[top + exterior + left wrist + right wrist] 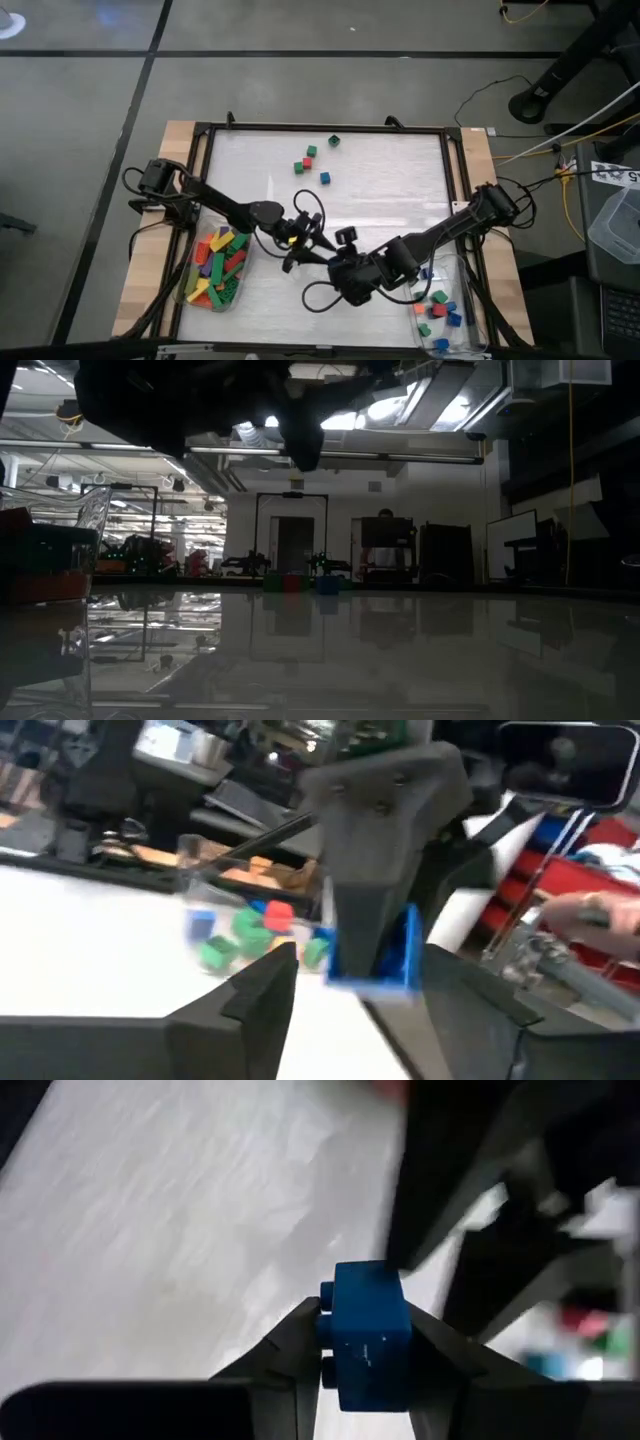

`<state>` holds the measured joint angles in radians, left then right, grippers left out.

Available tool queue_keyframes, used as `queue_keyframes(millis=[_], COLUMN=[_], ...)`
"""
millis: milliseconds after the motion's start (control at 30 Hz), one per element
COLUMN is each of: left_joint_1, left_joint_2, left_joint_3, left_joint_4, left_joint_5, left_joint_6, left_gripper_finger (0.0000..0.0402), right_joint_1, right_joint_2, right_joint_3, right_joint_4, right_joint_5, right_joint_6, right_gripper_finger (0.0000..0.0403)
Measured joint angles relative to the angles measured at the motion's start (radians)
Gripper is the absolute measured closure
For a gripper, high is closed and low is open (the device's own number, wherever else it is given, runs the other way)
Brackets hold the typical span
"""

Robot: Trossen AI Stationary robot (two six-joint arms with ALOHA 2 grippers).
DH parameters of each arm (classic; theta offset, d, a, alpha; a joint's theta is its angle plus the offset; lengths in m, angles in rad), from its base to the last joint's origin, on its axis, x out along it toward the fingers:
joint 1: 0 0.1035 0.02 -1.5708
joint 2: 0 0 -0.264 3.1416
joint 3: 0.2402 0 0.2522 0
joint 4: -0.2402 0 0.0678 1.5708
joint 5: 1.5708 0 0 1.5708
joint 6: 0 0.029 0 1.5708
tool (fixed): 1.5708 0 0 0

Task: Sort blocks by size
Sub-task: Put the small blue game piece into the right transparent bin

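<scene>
At nine o'clock on the white worktop we note a clear plastic tub of long bricks. The left end effector stands released at centre. Beside it, the right end effector grips a small blue plastic brick, held above the worktop.

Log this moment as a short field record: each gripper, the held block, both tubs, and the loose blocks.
right gripper: shut on a blue block, over the table's near middle
left gripper: open, facing the right gripper close up
left tub: long blocks, mixed colours
right tub: short blocks
loose blocks: five, green, red and blue, at the far side of the table
</scene>
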<state>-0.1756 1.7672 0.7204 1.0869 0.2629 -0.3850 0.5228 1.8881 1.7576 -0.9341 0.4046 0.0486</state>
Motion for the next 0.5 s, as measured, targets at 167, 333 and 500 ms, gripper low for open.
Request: queue_keyframes(millis=[167, 333, 500], left_joint_1=[0.008, 0.038, 0.085], left_joint_2=[0.000, 0.000, 0.000], left_joint_3=[0.000, 0.000, 0.000], left_joint_4=[-0.025, -0.062, -0.084], left_joint_5=[-0.001, -0.007, -0.073], left_joint_6=[0.091, 0.206, 0.209], left_gripper_finger=[0.0180, 0.0177, 0.0177], right_joint_1=[0.020, 0.077, 0.175], right_joint_2=[0.000, -0.001, -0.004], right_joint_3=[0.078, 0.134, 0.102], right_joint_4=[-0.244, -0.481, -0.637], right_joint_5=[-0.071, -0.152, -0.169], right_joint_6=[0.209, 0.482, 0.808], right_gripper_finger=[0.0304, 0.0312, 0.0286])
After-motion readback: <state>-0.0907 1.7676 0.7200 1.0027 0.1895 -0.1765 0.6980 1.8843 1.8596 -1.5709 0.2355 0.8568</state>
